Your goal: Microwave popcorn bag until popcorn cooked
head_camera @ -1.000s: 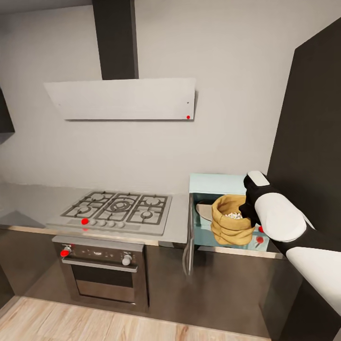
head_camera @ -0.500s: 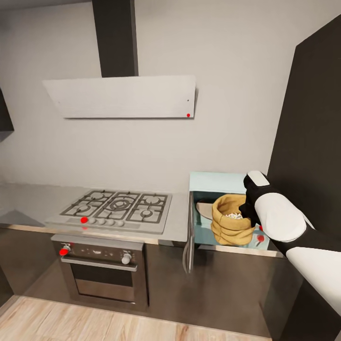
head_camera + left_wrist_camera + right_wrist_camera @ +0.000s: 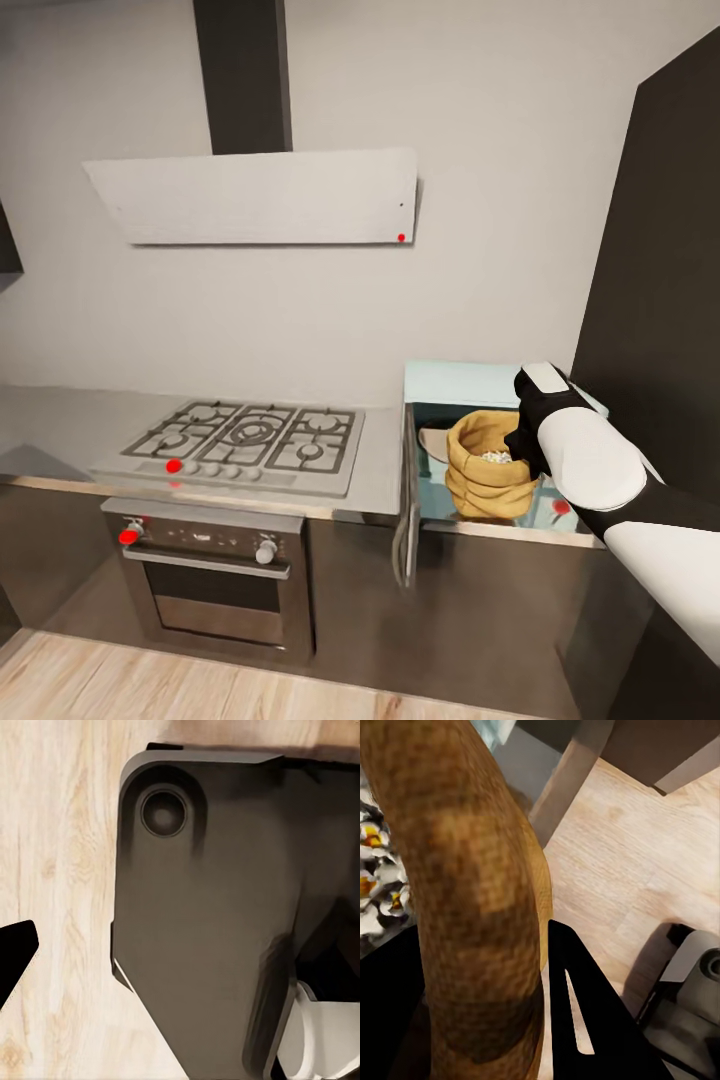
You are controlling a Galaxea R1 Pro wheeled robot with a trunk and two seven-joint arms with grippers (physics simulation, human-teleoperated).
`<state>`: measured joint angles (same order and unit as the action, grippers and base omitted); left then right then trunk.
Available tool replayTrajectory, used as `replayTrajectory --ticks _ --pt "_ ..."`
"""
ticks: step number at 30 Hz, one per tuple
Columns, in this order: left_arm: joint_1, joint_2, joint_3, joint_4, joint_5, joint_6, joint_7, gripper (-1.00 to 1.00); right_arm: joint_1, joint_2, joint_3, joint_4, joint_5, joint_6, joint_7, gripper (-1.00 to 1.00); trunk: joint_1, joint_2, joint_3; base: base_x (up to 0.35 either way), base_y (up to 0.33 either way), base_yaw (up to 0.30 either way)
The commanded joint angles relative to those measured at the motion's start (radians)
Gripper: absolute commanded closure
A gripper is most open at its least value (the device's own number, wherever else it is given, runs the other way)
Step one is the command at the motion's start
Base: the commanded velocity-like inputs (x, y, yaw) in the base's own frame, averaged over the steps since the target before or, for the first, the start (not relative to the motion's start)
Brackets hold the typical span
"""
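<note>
- The popcorn bag (image 3: 487,467) hung upright from the right hand in front of the microwave (image 3: 470,385), its rolled rim open at the top.
- The microwave stood on the desk (image 3: 60,415) to the right of the gas hob (image 3: 245,440), with its door (image 3: 405,500) swung open toward the hob side.
- Whitish popcorn (image 3: 495,457) showed inside the mouth of the bag; in the right wrist view the kernels (image 3: 375,881) looked white with yellow centres.
- The right hand (image 3: 522,440) reached in from the right and met the bag at the right side of its rim.
- In the right wrist view the thick rim of the bag (image 3: 472,892) ran between two dark fingers (image 3: 585,1012), one on each side, so the right hand was clamped on the rim.
- A round pale plate (image 3: 432,443) lay on the microwave floor behind and to the left of the bag.
- A built-in oven (image 3: 205,575) sat under the hob, and a white slanted hood (image 3: 255,197) hung on the wall above it.
- A tall dark cabinet (image 3: 660,260) rose just to the right of the microwave.
- The left wrist view looked down on the wooden floor (image 3: 60,870) and the robot's dark base (image 3: 202,930); a dark finger tip (image 3: 13,952) showed at the edge, and I cannot tell whether the left hand was apart or together.
</note>
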<state>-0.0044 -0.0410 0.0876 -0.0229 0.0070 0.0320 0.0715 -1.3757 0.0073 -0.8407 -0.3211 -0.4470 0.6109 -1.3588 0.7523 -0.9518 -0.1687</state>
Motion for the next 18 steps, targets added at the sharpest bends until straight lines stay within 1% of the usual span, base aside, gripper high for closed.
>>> replayTrajectory --ticks 1,9,13,18 --pt "0.0 0.0 0.008 -0.002 0.001 0.003 0.002 -1.0 -0.001 0.0 0.002 -0.003 -0.007 0.01 -0.006 1.0 0.004 -0.008 -0.005 0.121 0.022 0.0" --pt "0.0 0.0 0.008 -0.002 0.001 0.003 0.002 -1.0 -0.001 0.0 0.002 -0.003 -0.007 0.011 -0.006 1.0 0.035 -0.064 -0.03 0.019 0.003 0.0" --pt "0.0 0.0 0.007 -0.002 0.001 0.003 0.001 -1.0 -0.001 0.0 0.002 -0.003 -0.007 0.011 -0.006 1.0 0.035 -0.064 -0.03 0.093 0.0 0.0" --pt "0.0 0.004 0.004 -0.002 0.001 0.004 -0.004 -1.0 -0.001 0.0 0.002 -0.003 -0.007 0.011 -0.006 1.0 0.035 -0.064 -0.03 0.013 0.0 0.0"
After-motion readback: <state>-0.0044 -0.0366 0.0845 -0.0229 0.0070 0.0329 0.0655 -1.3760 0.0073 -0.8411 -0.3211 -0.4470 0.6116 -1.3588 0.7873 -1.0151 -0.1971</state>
